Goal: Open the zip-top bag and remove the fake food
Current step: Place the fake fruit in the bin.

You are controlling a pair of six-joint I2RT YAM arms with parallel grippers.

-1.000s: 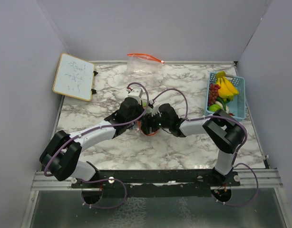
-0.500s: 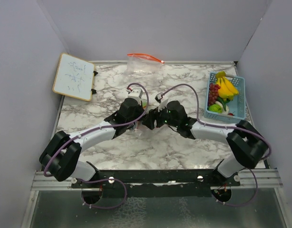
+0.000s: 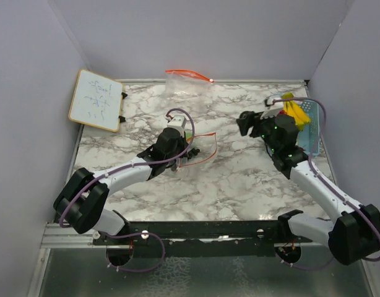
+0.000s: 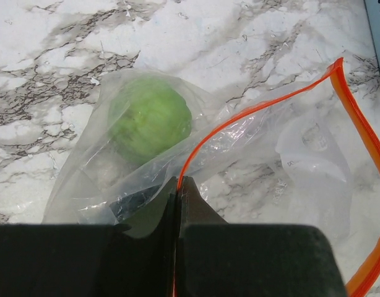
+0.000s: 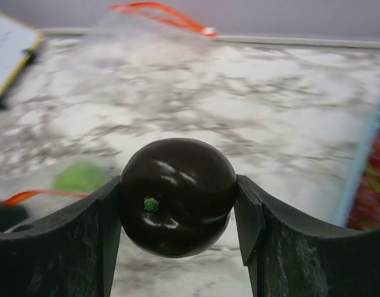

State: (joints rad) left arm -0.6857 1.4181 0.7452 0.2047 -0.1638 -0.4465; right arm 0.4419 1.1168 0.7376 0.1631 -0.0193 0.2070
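One dark round fruit (image 5: 176,197) out of the zip-top bag (image 4: 301,154), a round lime-green fruit (image 4: 150,119) inside it.
Your right pincer (image 5: 177,183) clamps the dark fruit between its fingers, raised above the bench (image 3: 239,179), well to the right of the bag. Your left pincer (image 4: 178,185) is pinched tight on the bag's orange zip strip (image 4: 252,111), and the mouth gapes open. Far right of the bag, the blue basket (image 3: 310,135) carries a banana bunch (image 3: 295,108).
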